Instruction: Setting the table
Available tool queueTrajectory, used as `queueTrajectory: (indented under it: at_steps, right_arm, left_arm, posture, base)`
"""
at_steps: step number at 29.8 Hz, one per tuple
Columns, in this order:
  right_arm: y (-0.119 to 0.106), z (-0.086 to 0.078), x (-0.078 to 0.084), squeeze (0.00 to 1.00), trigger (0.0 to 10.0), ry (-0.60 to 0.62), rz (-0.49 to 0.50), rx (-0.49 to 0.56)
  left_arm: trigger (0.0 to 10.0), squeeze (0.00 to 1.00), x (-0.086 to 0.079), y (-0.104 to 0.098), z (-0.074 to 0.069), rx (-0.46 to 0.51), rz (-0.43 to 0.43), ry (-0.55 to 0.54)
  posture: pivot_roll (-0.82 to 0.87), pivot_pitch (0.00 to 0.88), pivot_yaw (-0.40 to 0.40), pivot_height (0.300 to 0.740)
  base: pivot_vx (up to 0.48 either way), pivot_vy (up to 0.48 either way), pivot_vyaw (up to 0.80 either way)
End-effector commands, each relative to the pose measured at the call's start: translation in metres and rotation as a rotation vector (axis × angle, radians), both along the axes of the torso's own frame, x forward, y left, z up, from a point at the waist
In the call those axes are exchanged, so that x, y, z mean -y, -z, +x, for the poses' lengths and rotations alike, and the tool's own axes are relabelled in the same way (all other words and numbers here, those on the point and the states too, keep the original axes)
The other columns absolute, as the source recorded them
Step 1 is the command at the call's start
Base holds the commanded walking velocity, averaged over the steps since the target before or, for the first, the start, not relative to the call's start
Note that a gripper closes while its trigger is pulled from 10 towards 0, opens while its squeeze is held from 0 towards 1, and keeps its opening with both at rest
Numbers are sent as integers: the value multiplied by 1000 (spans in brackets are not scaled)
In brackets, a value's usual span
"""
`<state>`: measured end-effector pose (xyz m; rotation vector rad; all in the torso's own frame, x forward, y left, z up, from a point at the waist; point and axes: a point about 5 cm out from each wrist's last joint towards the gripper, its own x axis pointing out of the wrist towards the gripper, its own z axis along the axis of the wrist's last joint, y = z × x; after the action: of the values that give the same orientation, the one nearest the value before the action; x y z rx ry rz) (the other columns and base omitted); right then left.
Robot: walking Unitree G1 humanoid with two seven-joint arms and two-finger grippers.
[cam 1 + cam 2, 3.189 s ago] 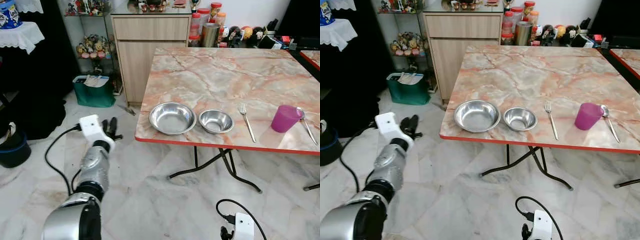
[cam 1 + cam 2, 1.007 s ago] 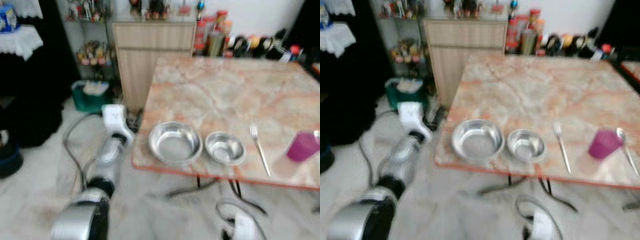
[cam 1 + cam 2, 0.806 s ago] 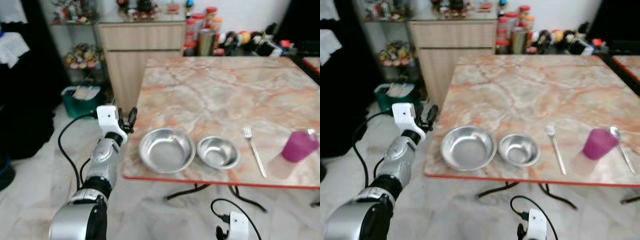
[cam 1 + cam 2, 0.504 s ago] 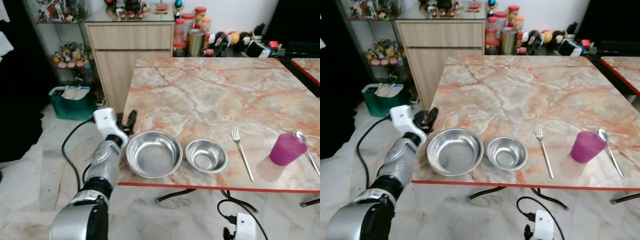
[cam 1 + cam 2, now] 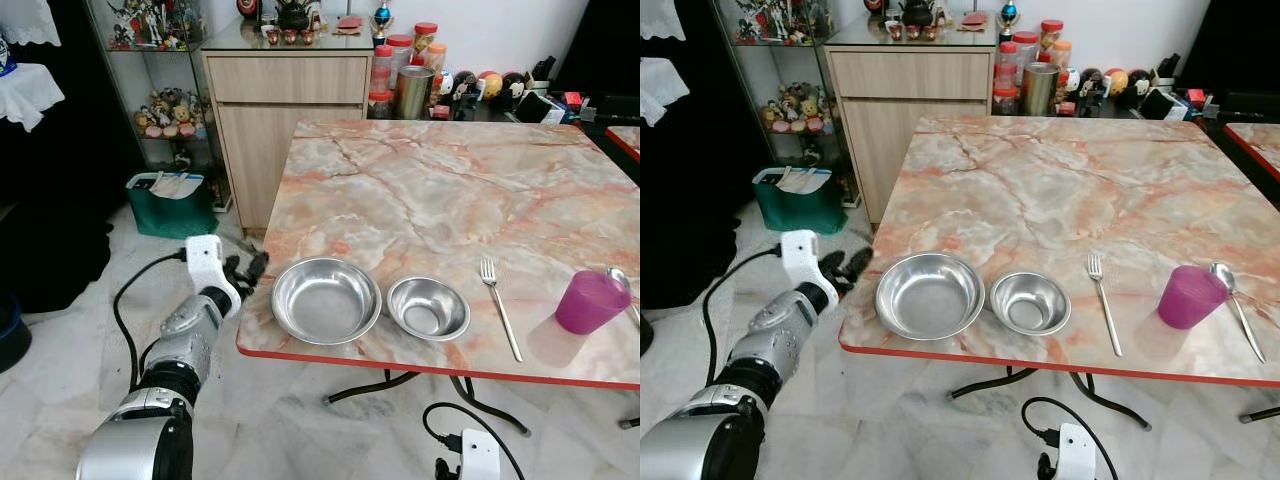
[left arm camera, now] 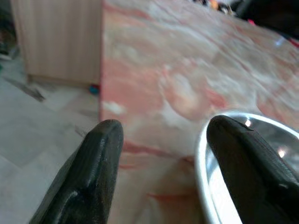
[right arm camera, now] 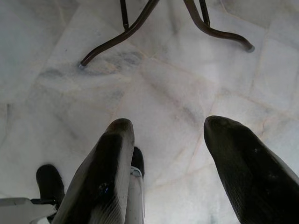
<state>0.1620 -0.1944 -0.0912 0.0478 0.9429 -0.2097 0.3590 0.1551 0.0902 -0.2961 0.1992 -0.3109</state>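
A large steel bowl (image 5: 325, 299) sits near the front left corner of the marble table (image 5: 450, 180). To its right lie a small steel bowl (image 5: 428, 307), a fork (image 5: 499, 306), a purple cup (image 5: 592, 301) and a spoon (image 5: 1238, 302). My left gripper (image 5: 246, 268) is held open just off the table's left edge, level with the large bowl (image 6: 243, 172), with nothing between its fingers. My right gripper (image 7: 163, 140) hangs open above the floor by the table legs.
A wooden cabinet (image 5: 285, 110) with jars beside it stands behind the table's far left corner. A green bin (image 5: 170, 203) sits on the floor against it. Metal table legs (image 5: 400, 385) cross below the top. A glass shelf of figurines (image 5: 165, 100) is at the back left.
The camera has shifted, so the table sits lower in the picture. My left gripper has dropped slightly lower beside the table's left edge. The tableware has not moved.
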Motion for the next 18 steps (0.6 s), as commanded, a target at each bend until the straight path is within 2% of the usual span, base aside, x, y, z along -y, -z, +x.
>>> queueTrajectory:
  at_steps: [1,5,6,10,18]
  right_arm:
    - [0,1,-2,0,10000,-14,3,-4]
    - [0,1,-2,0,10000,-14,4,-4]
    - [0,2,-3,0,10000,-25,1,-3]
    - [0,1,-2,0,10000,-29,-4,-6]
    - [0,0,-2,0,10000,-33,-7,-6]
  left_arm:
    - [10000,1000,3,1,0,-9,25,26]
    - [10000,1000,4,2,-1,-28,16,28]
    - [10000,0,8,3,-1,-56,-21,40]
    - [10000,0,10,3,-1,-92,-75,51]
    - [10000,0,14,5,-4,-125,-32,124]
  posture:
    - [18,0,-8,736]
    - [18,0,-8,736]
    - [13,0,-6,736]
    - [13,0,-8,736]
    - [14,0,-9,736]
  base:
    - [0,0,0]
    - [0,0,0]
    - [0,0,0]
    - [0,0,0]
    - [0,0,0]
